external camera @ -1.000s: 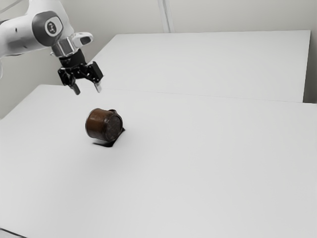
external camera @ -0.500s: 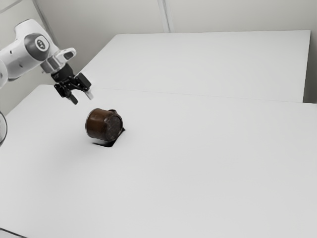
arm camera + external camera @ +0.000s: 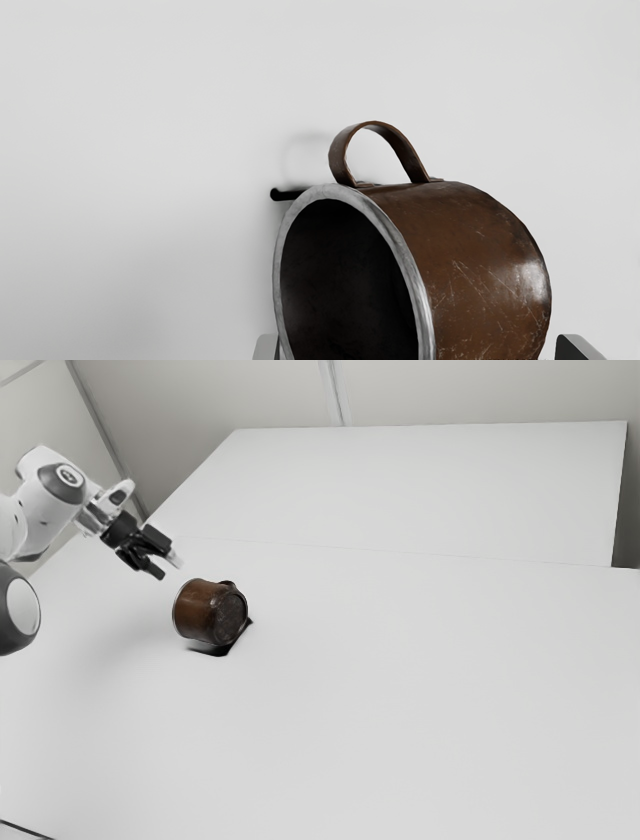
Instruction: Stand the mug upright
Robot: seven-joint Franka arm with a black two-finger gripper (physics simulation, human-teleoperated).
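Slanting downward, hand [image 3: 166, 566] spread, near mug [image 3: 206, 612]

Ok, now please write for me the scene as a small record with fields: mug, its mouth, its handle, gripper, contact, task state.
mug: brown, scratched, lying on its side on the white table
mug
table
rim: grey; mouth open toward the gripper's side
rim
handle: brown loop on the mug's side
gripper: open, at the mug's mouth side
contact: no grip on the mug
task state: mug not upright

No readable text, apparently.
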